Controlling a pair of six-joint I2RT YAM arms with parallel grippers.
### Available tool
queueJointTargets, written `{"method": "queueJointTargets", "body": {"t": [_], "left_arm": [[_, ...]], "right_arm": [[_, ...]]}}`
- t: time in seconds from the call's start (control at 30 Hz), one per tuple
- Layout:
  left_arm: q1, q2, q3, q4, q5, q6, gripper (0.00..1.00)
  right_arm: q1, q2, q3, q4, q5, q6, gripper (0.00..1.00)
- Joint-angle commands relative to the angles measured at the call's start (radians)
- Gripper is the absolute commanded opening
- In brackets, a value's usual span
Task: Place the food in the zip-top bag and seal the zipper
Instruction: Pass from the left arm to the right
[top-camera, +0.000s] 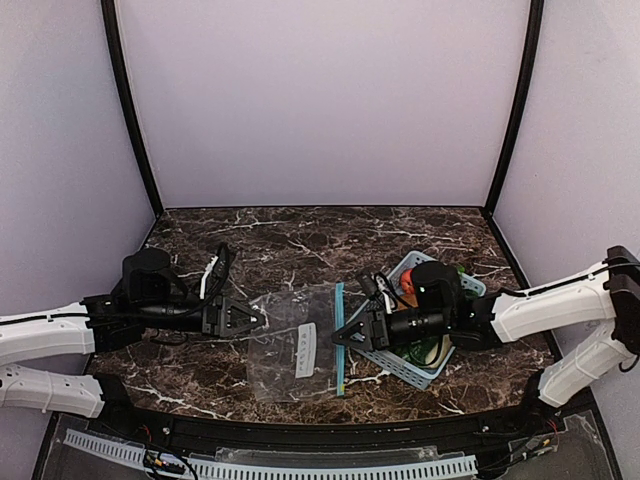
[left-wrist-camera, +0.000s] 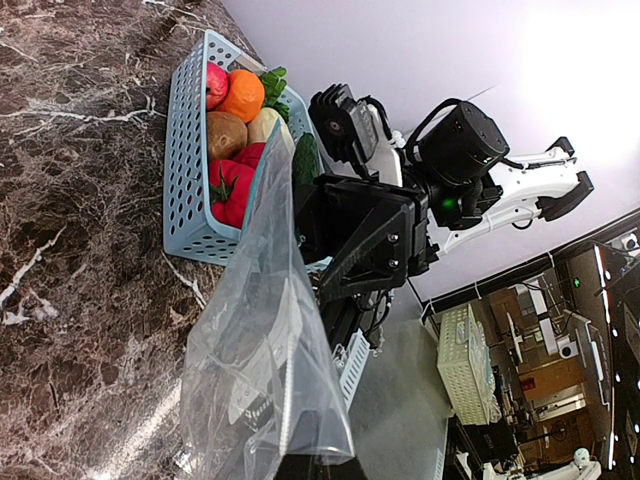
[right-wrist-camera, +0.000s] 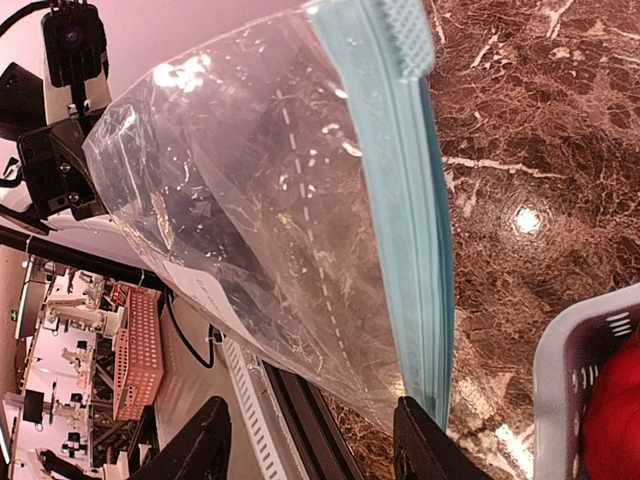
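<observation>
Your left gripper (top-camera: 252, 318) is closed on the zip-top bag (top-camera: 285, 345), pinching the edge opposite the mouth. The clear plastic rises straight out of the bottom of the left wrist view, so you have a firm hold there.

Your right gripper (top-camera: 342, 335) sits at the other end of the bag, right at the zipper (right-wrist-camera: 415, 200). Its fingers (right-wrist-camera: 425, 445) are spread apart. One stands just under the near end of the light blue strip, and the other is off to the side below the clear film. Nothing is clamped between them.

The bag spans the gap between your two grippers over the dark marble tabletop (top-camera: 250, 240). Its white label (top-camera: 306, 350) faces up, and the zipper runs crosswise along the edge towards your right arm.

The food (left-wrist-camera: 226, 135) is in the light blue lattice basket (left-wrist-camera: 185, 170), which stands on the tabletop just beyond the bag's mouth, under your right wrist. From the left wrist camera you can pick out an orange (left-wrist-camera: 243, 95), a cream-white squash (left-wrist-camera: 265, 125) and red pieces (left-wrist-camera: 230, 195) piled together inside it
</observation>
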Motion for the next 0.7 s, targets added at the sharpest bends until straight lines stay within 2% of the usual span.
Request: {"method": "queueJointTargets", "body": {"t": [0.0,0.17,0.3,0.67], "left_arm": [[-0.001,-0.001,-0.020,0.018,0.005,0.000,0.01],[0.000,-0.004,-0.022,0.012,0.003,0.001,0.01],[-0.001,-0.003,-0.026,0.017,0.004,-0.002,0.01],[-0.001,0.002,-0.026,0.022,0.004,-0.006,0.01]], "right_arm": [[-0.008,-0.005,0.011,0.001,0.054,-0.002,0.54],[-0.010,-0.054,0.012,-0.033,0.100,-0.013,0.62],[-0.021,-0.058,0.017,-0.068,0.117,-0.029,0.63],[-0.029,0.009,0.044,-0.020,0.049,-0.035,0.59]]}}
